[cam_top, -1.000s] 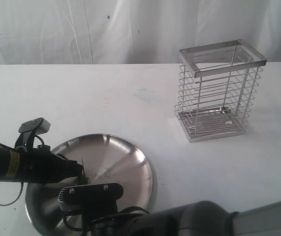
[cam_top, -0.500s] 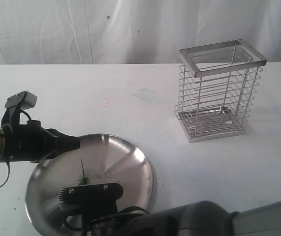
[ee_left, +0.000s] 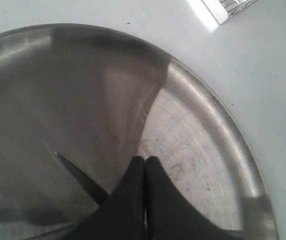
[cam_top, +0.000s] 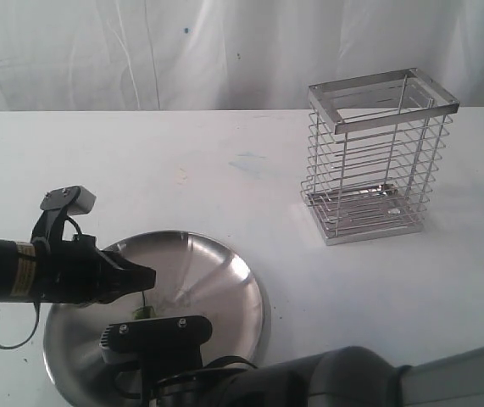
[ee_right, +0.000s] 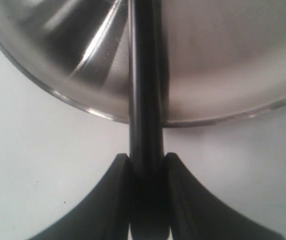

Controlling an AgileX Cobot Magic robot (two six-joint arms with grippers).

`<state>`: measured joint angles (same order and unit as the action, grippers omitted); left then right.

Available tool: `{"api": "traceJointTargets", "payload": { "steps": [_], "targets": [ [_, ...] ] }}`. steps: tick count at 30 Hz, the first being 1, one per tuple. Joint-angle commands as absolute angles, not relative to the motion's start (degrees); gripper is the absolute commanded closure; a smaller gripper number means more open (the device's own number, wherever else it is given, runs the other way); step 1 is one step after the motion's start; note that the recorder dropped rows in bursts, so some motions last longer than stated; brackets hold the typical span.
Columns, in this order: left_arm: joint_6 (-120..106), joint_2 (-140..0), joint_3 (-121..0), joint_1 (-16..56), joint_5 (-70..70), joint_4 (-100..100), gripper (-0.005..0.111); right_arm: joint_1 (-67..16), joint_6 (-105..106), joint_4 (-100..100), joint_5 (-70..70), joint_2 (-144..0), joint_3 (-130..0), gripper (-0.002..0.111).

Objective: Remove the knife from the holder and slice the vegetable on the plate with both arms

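The steel plate lies at the front left of the table. A small green vegetable piece rests on it. My left gripper hovers just above and behind that piece, its fingers pressed shut with nothing seen between them. In the right wrist view my right gripper is shut on the knife by its black handle, which reaches out over the plate's rim. The pointed dark blade shows beside the left fingers. The wire holder stands empty at the back right.
The bulk of the right arm fills the bottom edge of the exterior view, in front of the plate. White table stretches between the plate and the holder. A white curtain hangs behind the table.
My left gripper lifted up and back off the plate, then came down again to the right, over the vegetable. The knife and the right arm have stayed in place.
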<state>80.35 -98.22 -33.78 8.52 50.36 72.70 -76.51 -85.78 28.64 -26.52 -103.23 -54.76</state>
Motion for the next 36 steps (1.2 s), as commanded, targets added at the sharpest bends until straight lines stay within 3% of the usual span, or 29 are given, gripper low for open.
{"api": "traceJointTargets", "payload": {
  "steps": [1,19,36],
  "targets": [
    [79.5,-99.0,-33.4,8.8,46.0,71.4,0.107,-76.6,-85.6,29.1,-26.9,-103.1,-54.8,0.108],
    [81.1,-104.3,-33.4,8.8,42.8,72.9,0.107,-76.6,-85.5,29.1,-26.9,-103.1,-54.8,0.108],
    [81.0,-104.6,-33.5,8.8,42.0,70.1,0.107,-76.6,-71.9,14.6,-32.3,-103.5,-54.6,0.108]
  ]
}}
